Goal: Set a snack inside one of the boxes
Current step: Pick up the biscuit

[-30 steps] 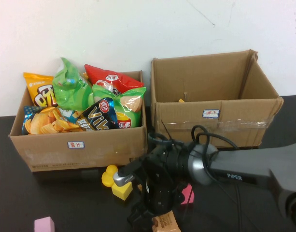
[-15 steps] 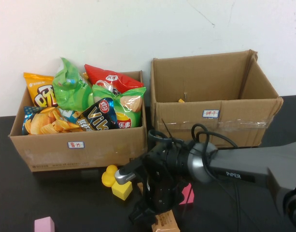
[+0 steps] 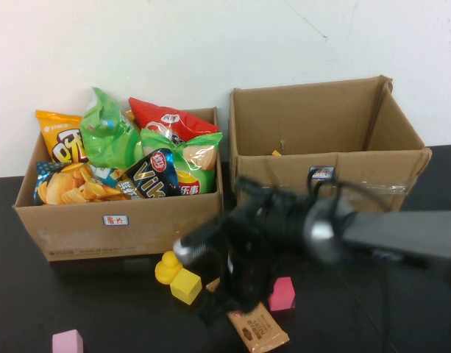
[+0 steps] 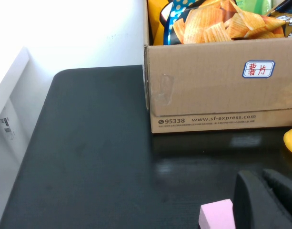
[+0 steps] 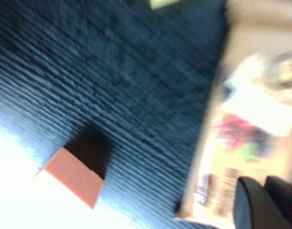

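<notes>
Right gripper hangs just above the snack, grip state unclear; snack lies on the table before the right box. Boxing not done. Left gripper is parked.

Black table carries chip-filled cardboard box, open cardboard box, yellow duck, yellow block, pink block, lilac block, brown snack packet.

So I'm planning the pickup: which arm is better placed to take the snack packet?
Right. Its hand hangs beside the snack packet at the table's front; the left hand is raised near the lilac block, further left.
</notes>
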Controlling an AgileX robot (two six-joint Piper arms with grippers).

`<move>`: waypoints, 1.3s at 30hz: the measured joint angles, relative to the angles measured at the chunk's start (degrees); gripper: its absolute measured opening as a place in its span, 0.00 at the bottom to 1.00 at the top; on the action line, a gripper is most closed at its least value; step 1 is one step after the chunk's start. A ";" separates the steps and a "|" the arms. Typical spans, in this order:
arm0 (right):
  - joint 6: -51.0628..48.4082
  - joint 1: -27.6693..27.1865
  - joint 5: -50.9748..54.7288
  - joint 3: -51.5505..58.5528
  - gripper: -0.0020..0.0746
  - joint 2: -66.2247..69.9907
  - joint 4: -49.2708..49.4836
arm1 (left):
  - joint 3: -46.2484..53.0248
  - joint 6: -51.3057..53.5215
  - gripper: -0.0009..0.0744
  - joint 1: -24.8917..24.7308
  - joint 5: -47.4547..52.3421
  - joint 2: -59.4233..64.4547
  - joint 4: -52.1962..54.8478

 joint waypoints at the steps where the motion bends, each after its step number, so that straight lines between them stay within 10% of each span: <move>1: 0.00 0.00 0.45 0.00 0.07 -1.72 -0.88 | 0.00 0.00 0.01 0.00 0.00 0.00 0.00; 12: -0.88 0.00 4.74 0.00 0.06 -13.80 -4.78 | 0.00 0.00 0.01 0.00 0.00 0.00 0.00; 24: -7.12 -0.15 4.41 0.00 0.79 -2.29 7.70 | 0.00 0.00 0.01 0.00 0.00 0.00 0.00; 39: -10.52 -3.93 -0.77 0.00 0.83 3.77 7.54 | 0.00 0.00 0.01 0.00 0.00 0.00 0.00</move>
